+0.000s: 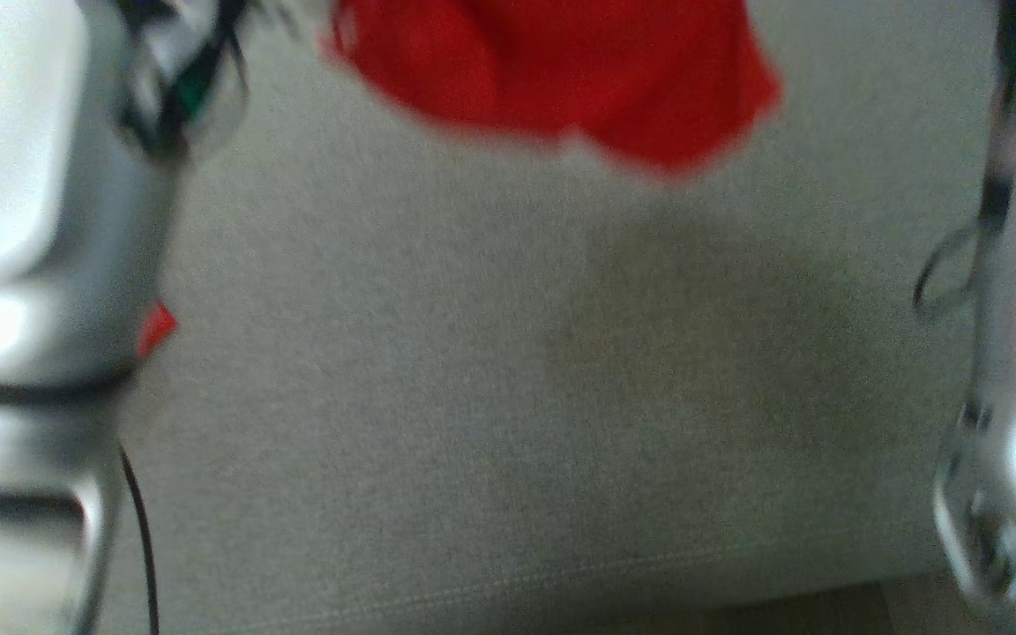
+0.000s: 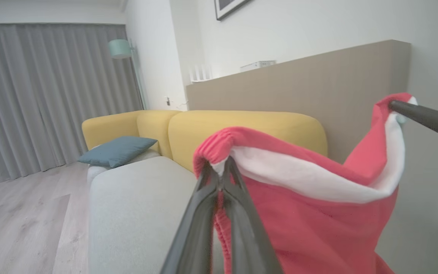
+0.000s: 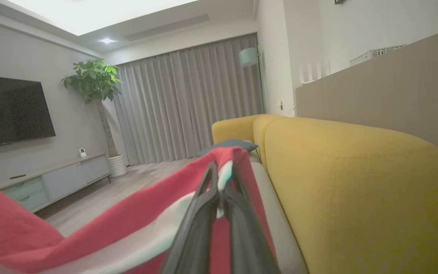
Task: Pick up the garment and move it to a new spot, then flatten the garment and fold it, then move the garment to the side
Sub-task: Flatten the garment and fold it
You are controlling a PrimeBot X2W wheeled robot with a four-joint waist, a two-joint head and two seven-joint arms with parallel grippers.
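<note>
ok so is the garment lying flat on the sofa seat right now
No, the red garment hangs clear of the seat, held up by the left pincer and the right pincer.

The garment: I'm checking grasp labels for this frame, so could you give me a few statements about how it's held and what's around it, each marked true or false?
1. The left gripper is shut on the elastic edge of the garment. True.
2. The right gripper is open and empty. False: it is shut on another edge of the garment.
3. The garment lies flat on the grey seat. False: it hangs between the two grippers.
4. The garment is red outside and white inside. True.
5. A blue cushion lies on the sofa. True.
</note>
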